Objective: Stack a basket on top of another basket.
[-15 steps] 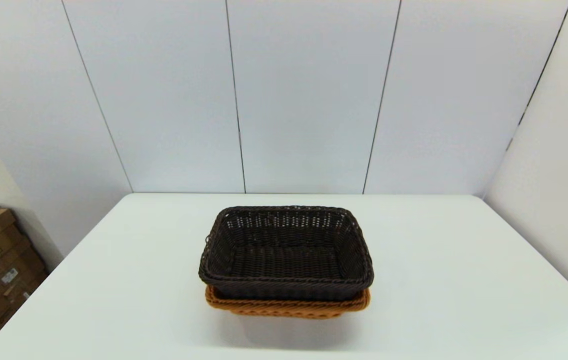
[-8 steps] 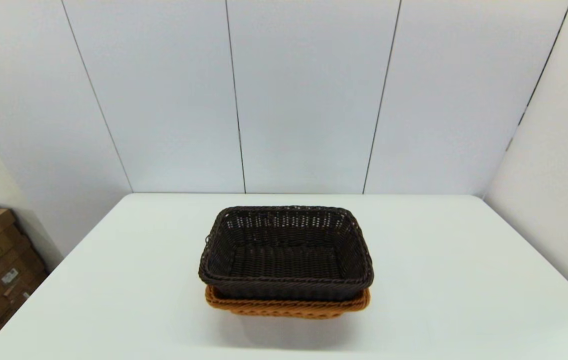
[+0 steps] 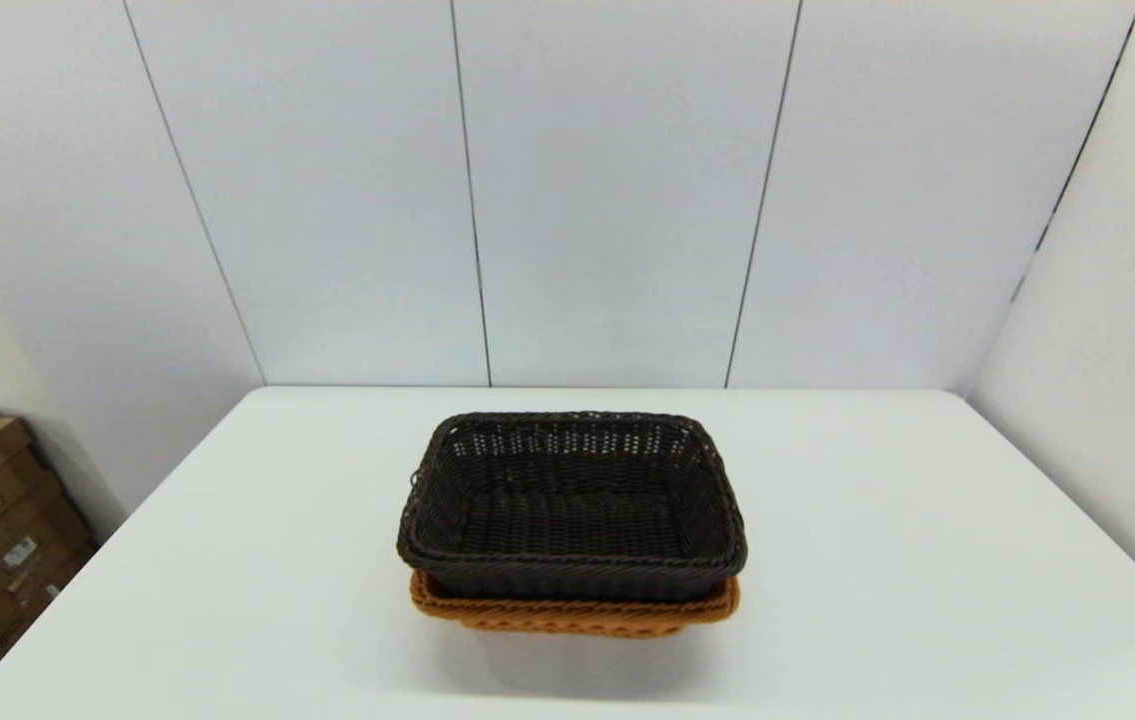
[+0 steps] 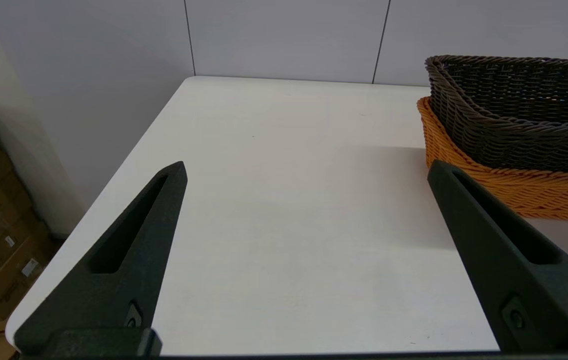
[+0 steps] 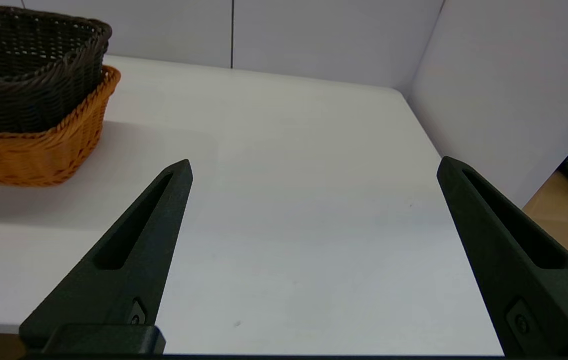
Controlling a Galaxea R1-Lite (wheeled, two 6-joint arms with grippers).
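Dark basket (image 3: 571, 505) sits nested in orange-tan basket (image 3: 575, 612), stack looks complete; left gripper (image 4: 306, 170) and right gripper (image 5: 314, 167) parked near, fingers apart, nothing further needed.

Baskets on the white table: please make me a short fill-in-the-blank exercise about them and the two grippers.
1. The dark brown basket sits inside the ____ basket.
2. The stacked baskets stand on the ____ table.
3. The left gripper holds nothing; its fingers are ____.
4. The right gripper is in front of the table, ____ from the baskets.

Missing words: orange-tan; white; open; apart
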